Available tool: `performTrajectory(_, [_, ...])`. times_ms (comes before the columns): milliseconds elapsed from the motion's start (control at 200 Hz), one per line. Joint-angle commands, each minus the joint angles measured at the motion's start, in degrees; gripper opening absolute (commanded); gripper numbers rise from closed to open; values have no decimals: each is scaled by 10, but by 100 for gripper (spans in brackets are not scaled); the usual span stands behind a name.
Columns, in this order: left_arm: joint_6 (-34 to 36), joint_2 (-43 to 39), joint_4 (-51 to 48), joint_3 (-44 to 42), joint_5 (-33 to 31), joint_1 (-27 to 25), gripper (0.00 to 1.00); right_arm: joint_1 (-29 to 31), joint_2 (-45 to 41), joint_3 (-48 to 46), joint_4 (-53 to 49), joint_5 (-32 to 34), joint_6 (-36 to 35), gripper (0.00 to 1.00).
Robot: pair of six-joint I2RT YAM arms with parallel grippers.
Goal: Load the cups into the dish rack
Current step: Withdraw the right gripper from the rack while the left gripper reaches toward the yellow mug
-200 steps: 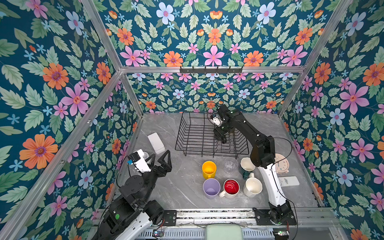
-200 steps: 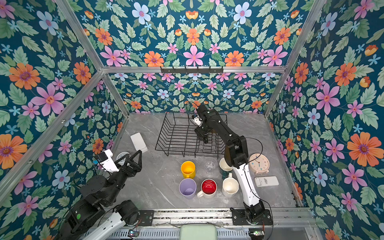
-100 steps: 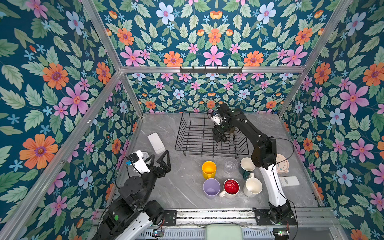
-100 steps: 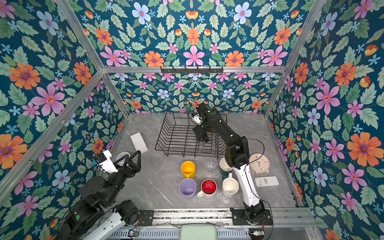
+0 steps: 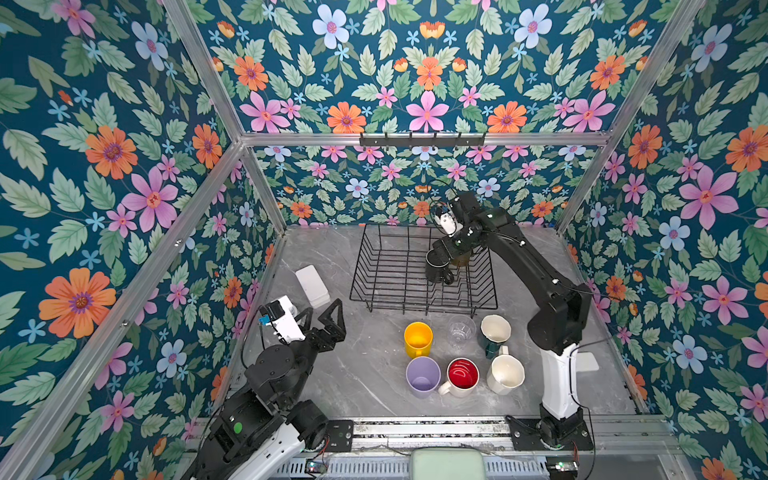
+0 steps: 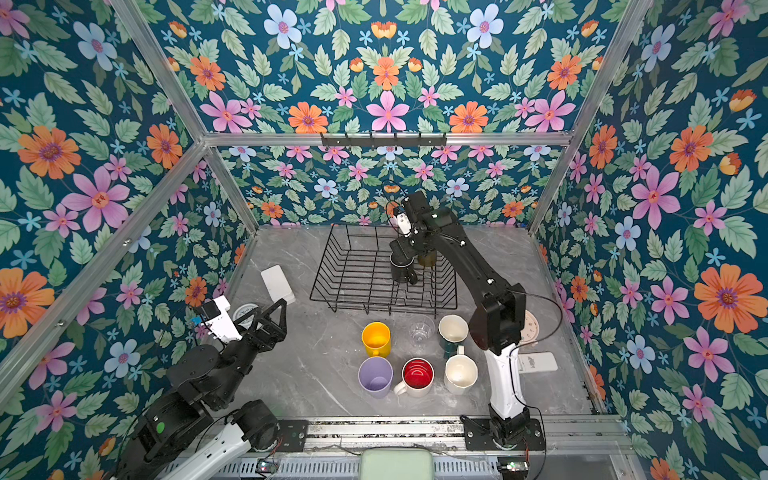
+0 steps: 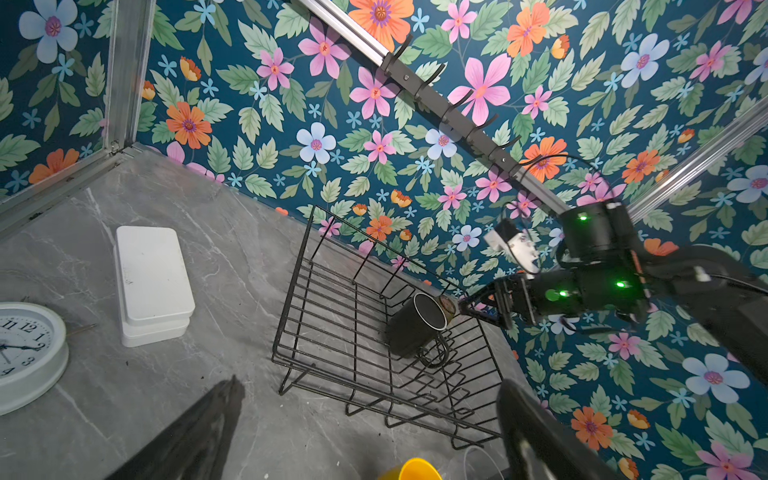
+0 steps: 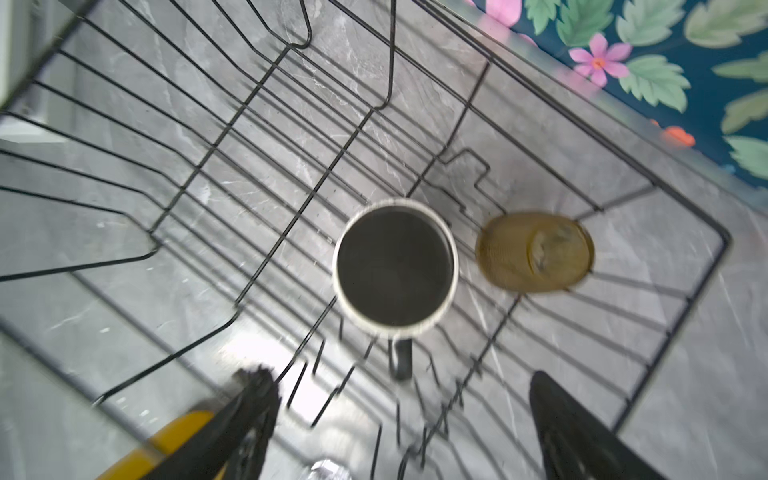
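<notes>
black mug (image 8: 395,266), amber tumbler (image 8: 534,251), black rack (image 5: 386,266), teal floral walls (image 5: 428,112)

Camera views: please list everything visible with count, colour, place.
dish rack: 1, black, table back
cups in rack: 2; black mug, amber tumbler
cups before rack: 6; yellow mug, clear glass, dark green mug, lilac tumbler, white red-inside mug, cream mug
box: 1, white, left of rack
alarm clock: 1, white, front left
disc, flat device: 2, pale, right edge
hook rail: 1, black, back wall
grippers: 2, black, open; left gripper front left, right gripper over rack
</notes>
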Motion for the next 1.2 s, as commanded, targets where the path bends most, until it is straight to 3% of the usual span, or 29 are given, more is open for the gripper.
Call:
performTrajectory(0, [11,29,-20,16,13,0,97,1,-83,-92,50,6,66,94])
performTrajectory(260, [44,142,-68,71,80,0,95,1,-312,-350,109,20,155,94])
performTrajectory(565, [57,227,-91,90,191,0,89,1,-462,-493,100,51,230,93])
performTrajectory(850, [57,313,-80,75,299,0,82,1,-518,-542,90,47,255,93])
performTrajectory(1195, [37,400,-51,71,376,-1,74,1,-529,-582,100,22,268,92])
